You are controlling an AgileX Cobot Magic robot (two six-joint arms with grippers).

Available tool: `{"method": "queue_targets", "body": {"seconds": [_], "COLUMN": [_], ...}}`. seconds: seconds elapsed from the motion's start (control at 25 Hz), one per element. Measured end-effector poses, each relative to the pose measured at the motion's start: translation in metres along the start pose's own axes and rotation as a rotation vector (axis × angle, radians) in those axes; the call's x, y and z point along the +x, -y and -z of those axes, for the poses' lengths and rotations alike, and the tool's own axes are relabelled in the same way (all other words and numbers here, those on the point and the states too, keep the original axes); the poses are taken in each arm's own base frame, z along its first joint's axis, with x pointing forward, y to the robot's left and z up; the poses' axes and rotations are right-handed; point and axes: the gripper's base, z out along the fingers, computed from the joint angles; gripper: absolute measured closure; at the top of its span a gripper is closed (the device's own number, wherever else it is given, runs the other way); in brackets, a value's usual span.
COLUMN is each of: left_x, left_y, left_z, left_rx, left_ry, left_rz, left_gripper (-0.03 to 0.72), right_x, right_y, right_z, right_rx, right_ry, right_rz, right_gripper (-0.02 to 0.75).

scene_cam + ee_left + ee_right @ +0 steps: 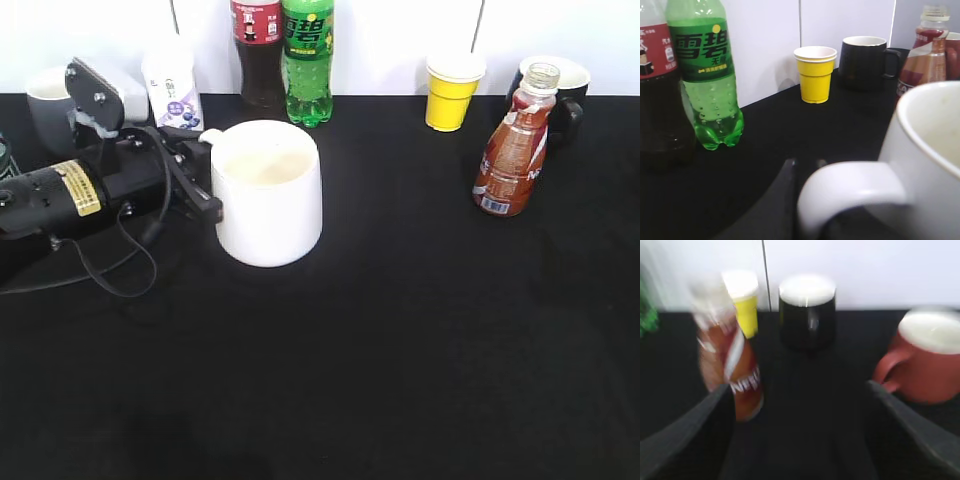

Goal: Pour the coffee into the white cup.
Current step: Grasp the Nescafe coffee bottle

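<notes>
In the exterior view, the large white ceramic mug [268, 192] stood left of centre, the left gripper [196, 178] at its handle. The small brown coffee bottle with red-orange label [514, 153] stood upright at the right edge (its cap appeared off).

The left wrist view showed the handle between the dark fingers [785, 187], their grip unclear.

The blurred right wrist view showed the right gripper [797, 432] spread wide, the bottle ahead, beside its left finger; this arm was nearer.
</notes>
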Motion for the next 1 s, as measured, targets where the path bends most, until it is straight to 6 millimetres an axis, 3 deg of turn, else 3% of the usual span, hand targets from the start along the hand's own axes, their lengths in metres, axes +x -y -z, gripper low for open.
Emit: {"method": "queue_targets", "body": {"seconds": [0.12,0.32,0.72,0.88,1.0], "left_x": [0.0,0.0,0.0,0.0,0.0], "left_y": [0.0,0.0,-0.001,-0.001,-0.001], "left_z": [0.0,0.0,0.0,0.0,0.0], "left_rx": [0.0,-0.004,-0.007,-0.007,-0.007], "left_ry": [-0.001,0.001,0.001,0.001,0.001], "left_rz": [0.0,0.003,0.004,0.004,0.004], "left_gripper": [0.631,0.631,0.632,0.632,0.632], "right_x": [0.027,0.056,0.056,0.064,0.064], "right_y": [-0.001,-0.025,-0.033,-0.035,-0.035], "right_z": [-0.025,-0.059,-0.16,-0.171,-0.171], "right_rx": [-0.015,-0.306,-0.371,-0.397,-0.397], "right_ry": [-0.072,-0.099,-0.029,-0.025,-0.024], "right_rz": [-0.012,0.131,0.06,0.05,0.05], "right_gripper": [0.146,0.146,0.146,0.147,0.216]}}
